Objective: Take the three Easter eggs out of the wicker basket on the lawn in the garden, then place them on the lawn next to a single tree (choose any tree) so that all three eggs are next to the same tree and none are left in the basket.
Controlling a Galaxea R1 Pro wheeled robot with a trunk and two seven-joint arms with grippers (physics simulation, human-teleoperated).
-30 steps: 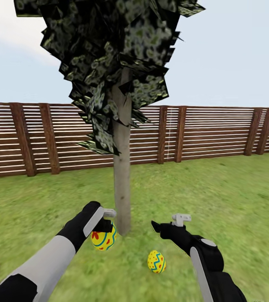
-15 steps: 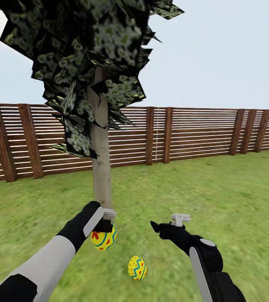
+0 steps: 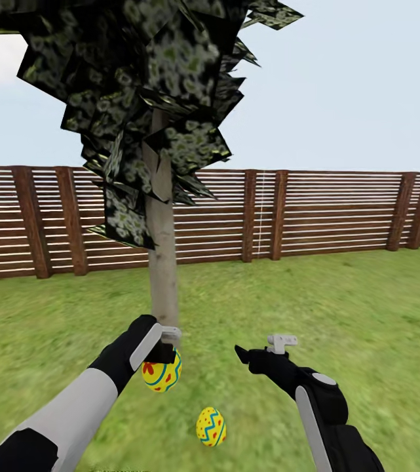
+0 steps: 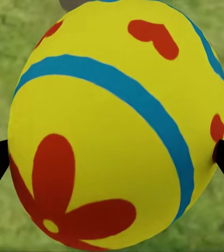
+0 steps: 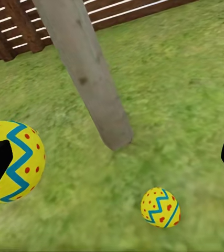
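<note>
The view had swung slightly right; both arms kept their pose. The left gripper [image 3: 162, 357] stayed clamped on the flower egg [image 3: 162, 373]. The right gripper [image 3: 262, 351] stood open, empty. A zigzag egg [image 3: 211, 426] lay on the lawn [image 3: 341, 314] near the tree [image 3: 164, 282].

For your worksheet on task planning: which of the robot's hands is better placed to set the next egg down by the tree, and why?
The left hand: it grips the flower egg just above the lawn beside the tree. The right hand is open, empty.

The egg in the air [image 3: 162, 375] is yellow with a red flower and a blue stripe. The egg on the green grass [image 3: 211, 427] is yellow with blue zigzags and red dots.
</note>
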